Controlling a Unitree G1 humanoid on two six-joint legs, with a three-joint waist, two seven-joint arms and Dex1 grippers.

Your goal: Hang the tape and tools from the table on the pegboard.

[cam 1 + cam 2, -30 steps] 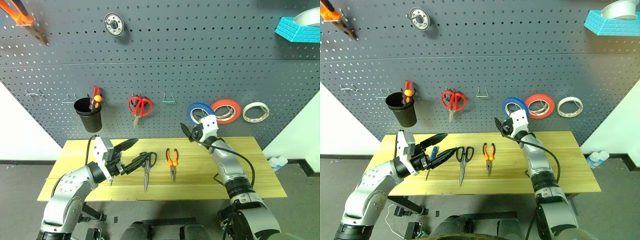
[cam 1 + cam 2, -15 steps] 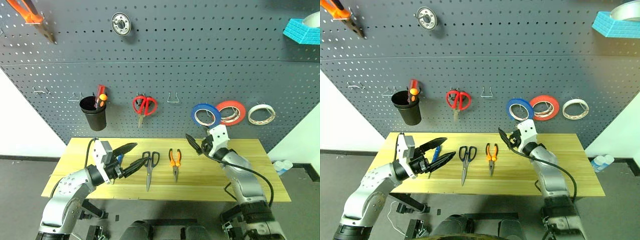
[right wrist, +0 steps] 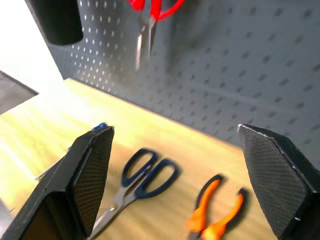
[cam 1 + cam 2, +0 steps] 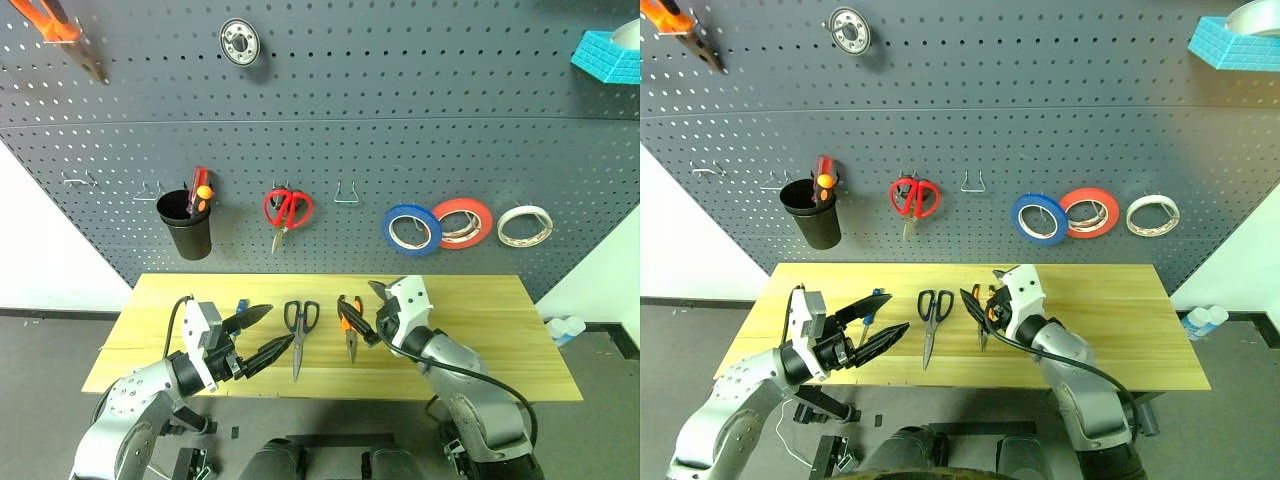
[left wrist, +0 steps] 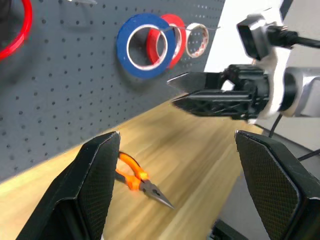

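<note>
Nearest: left gripper (image 4: 262, 332) and right gripper (image 4: 357, 311), both spread wide and empty, above the table (image 4: 500, 330). On it: screwdriver (image 4: 869, 310), blue in the right eye view; dark-handled scissors (image 4: 297, 335); orange pliers (image 3: 220, 207). Beyond, pegboard (image 4: 420, 120) holding blue tape (image 4: 410, 229).

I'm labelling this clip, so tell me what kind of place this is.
Most likely a workshop or tool-storage bench: a dark pegboard hung with red-handled scissors and tape rolls such as the blue tape, above a wooden table holding pliers and scissors.
</note>
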